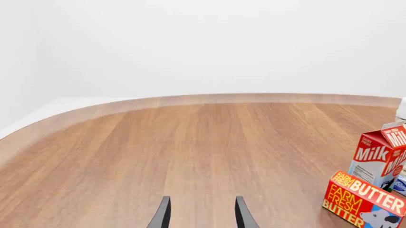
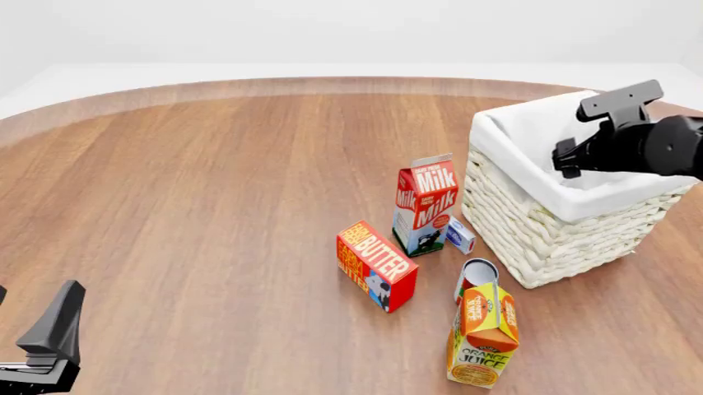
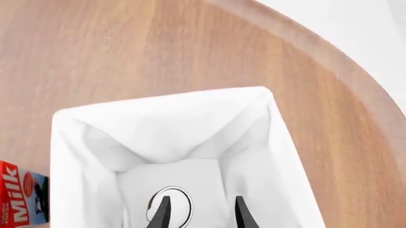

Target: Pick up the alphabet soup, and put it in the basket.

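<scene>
1. The right gripper [image 3: 198,213] hangs over the basket [image 2: 549,226] at the right of the front view, its fingers spread apart and gripping nothing.
2. The alphabet soup [image 3: 170,205] sits on the white lining at the basket's bottom, silvery top up, low in the right wrist view.
3. The left gripper [image 1: 201,213] is parted and empty above bare tabletop [image 1: 190,142].
</scene>
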